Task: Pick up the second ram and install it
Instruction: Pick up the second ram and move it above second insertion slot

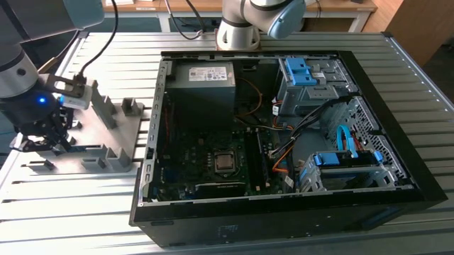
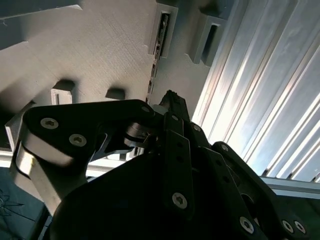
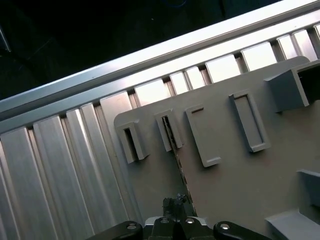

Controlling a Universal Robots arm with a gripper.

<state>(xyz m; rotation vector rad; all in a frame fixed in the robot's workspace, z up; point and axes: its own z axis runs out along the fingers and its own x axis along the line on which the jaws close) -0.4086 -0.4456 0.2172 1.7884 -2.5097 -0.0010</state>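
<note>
So the second ram (image 3: 176,160) is sitting in the grey holder plate (image 3: 235,180), not in the machine. It stands on its thin edge, so in both wrist views you see it as a skinny dark strip rather than a flat board. One end is tucked into a slotted block (image 3: 169,131). The long axis runs straight from that block toward the gripper (image 3: 175,206), just inside the holder plate's edge that borders the bare slats of the table (image 1: 71,212).

Your gripper is right at the stick's middle, lined up on that same axis. That puts the second ram dead ahead of it, not off to one side. It looks like it's touching, or as good as. It's not clamped on the stick, just parked over it. Don't take a grasp as given.

In the exterior view the gripper (image 1: 42,139) hangs low over the holder plate's corner nearest the table's edge, on the exterior view's left. The open PC case (image 1: 284,218) sits well apart from it, toward the exterior view's right, with the rest of the holder plate in between.

My read is that you're at the pickup stage. The stick isn't out of its block, and the install isn't started for this one.
</note>
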